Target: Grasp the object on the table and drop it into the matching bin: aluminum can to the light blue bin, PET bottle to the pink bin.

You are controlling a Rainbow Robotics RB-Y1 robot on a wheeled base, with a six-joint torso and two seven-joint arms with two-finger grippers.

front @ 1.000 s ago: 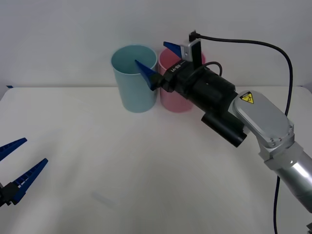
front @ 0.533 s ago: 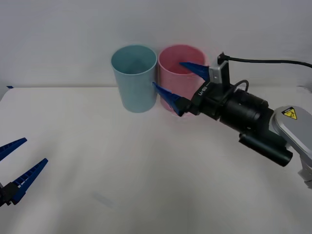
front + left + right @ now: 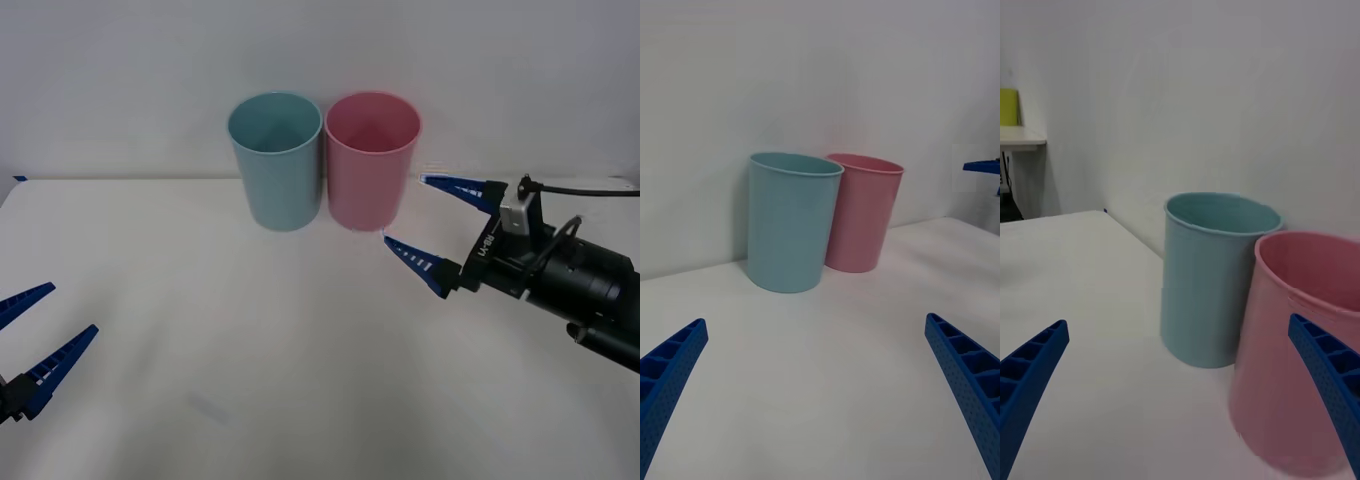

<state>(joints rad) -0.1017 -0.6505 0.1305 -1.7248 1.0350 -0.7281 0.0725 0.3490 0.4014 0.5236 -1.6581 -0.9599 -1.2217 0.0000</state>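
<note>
My right gripper (image 3: pixel 432 232) gapes wide and empty, the pink bin (image 3: pixel 371 160) just beyond my fingertips (image 3: pixel 415 257). My left gripper (image 3: pixel 38 334) waits spread open, holding nothing, high over the table (image 3: pixel 250 340).

The light blue bin (image 3: pixel 275 160) and the pink bin (image 3: pixel 372 160) stand upright side by side at the far middle of the surface (image 3: pixel 250 340), touching or nearly so, with the light blue bin on the pink bin's left. The right gripper (image 3: pixel 430 222) hangs just beside the pink bin, on its right and slightly nearer the robot, fingers spread and aimed toward it. The left gripper (image 3: pixel 35 325) sits well apart from the pink bin, at the near left edge, fingers spread.
</note>
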